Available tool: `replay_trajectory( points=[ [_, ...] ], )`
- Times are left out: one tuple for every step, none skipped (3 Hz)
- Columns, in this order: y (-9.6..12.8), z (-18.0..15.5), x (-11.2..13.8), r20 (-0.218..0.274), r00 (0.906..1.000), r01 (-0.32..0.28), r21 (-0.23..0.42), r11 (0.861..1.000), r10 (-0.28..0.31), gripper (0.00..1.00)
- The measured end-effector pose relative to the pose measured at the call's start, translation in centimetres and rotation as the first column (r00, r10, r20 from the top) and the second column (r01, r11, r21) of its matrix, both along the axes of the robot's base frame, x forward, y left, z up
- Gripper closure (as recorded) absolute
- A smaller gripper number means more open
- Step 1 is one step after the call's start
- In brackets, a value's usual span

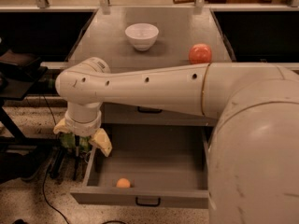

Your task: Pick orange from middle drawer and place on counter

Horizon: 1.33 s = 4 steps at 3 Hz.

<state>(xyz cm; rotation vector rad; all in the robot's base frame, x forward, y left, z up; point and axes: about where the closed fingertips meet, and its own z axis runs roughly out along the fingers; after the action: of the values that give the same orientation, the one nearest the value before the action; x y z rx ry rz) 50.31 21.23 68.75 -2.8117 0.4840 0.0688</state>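
Entry, hazards noted at this moment.

1. Pincer [83, 141]: we logged it released, holding nothing, hanging at the left wall of the open middle drawer [140, 197], partly outside it.
2. Orange [123, 183]: we found it on the drawer floor, close behind the front panel, below and to the right of the pincer, well apart from it.
3. Counter surface [173, 36]: it carried a white bowl [142, 35] and a red apple-like fruit [200, 53].

Risks as we judged them:
- A straight descent could strike the left drawer wall, since the pincer straddled it.
- The orange could roll away from a glancing touch, being round and loose.
- It sat so near the front panel that one pad might catch the panel.
- On delivery, the bulky arm [149, 85] could knock the red fruit or the bowl.
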Motion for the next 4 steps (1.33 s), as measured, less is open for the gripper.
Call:
replay_trajectory(
  points=[
    [-2.3, -4.8, 1.2, -0.071, 0.9963, 0.040, -0.108, 0.993, -0.048, 0.00],
    [-5.6, -10.3, 1.3, -0.129, 0.9870, 0.075, -0.160, 0.984, -0.096, 0.00],
    [-8.0, -14.6, 1.2, -0.132, 0.9860, 0.079, -0.172, 0.982, -0.103, 0.00],
    [-8.7, -19.2, 1.9, -0.135, 0.9901, 0.014, -0.174, 0.985, -0.038, 0.00]
  ],
)
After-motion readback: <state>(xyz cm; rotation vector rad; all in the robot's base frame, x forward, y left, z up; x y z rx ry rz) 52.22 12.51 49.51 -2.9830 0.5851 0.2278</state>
